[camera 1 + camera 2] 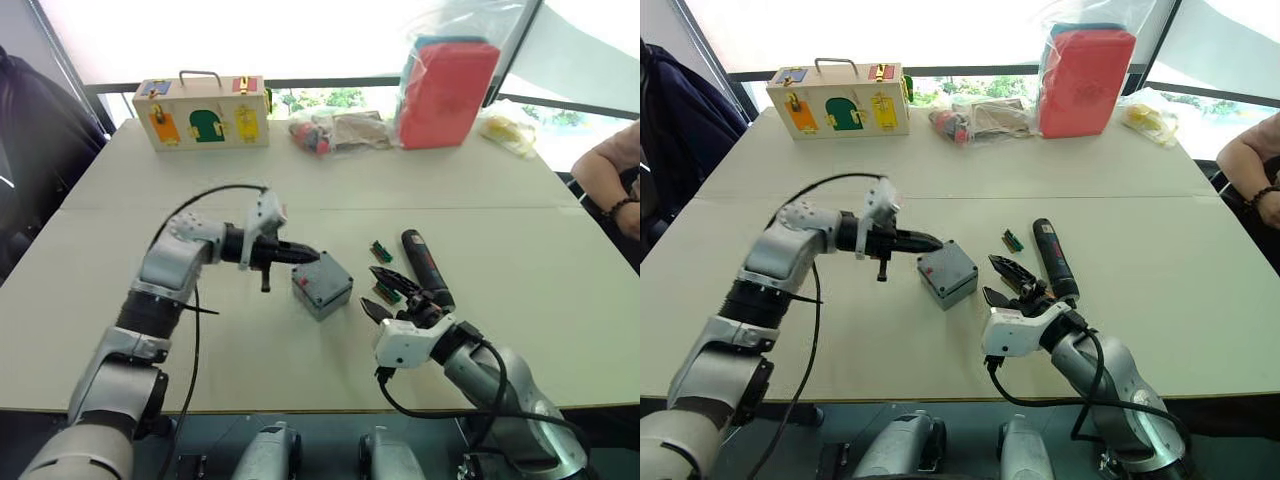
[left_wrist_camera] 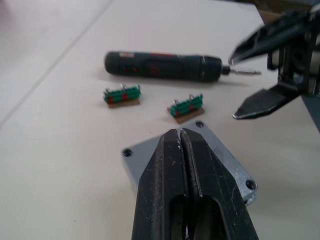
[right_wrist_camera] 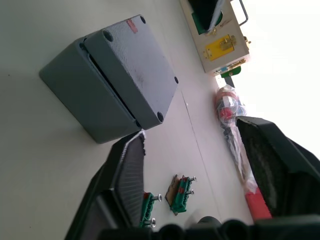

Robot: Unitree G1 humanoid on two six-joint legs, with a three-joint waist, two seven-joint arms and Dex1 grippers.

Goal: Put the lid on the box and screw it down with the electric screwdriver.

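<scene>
Two grippers are flanking the box point(image 1: 322, 284) at centre frame, with the lid point(image 3: 131, 70) already sitting on it. My left gripper point(image 1: 303, 254) is hovering over its upper-left edge with fingers pressed together, holding nothing. My right gripper point(image 1: 381, 294) is gaping wide at centre right, beside the green blocks point(image 1: 381, 250), with the screwdriver point(image 1: 426, 268) lying just beyond. Reaching, I am risking sweeping a block or rolling the screwdriver away; nudging the unscrewed lid could shift it.

Strong backlight from windows (blown white); left wrist view blurred.
</scene>
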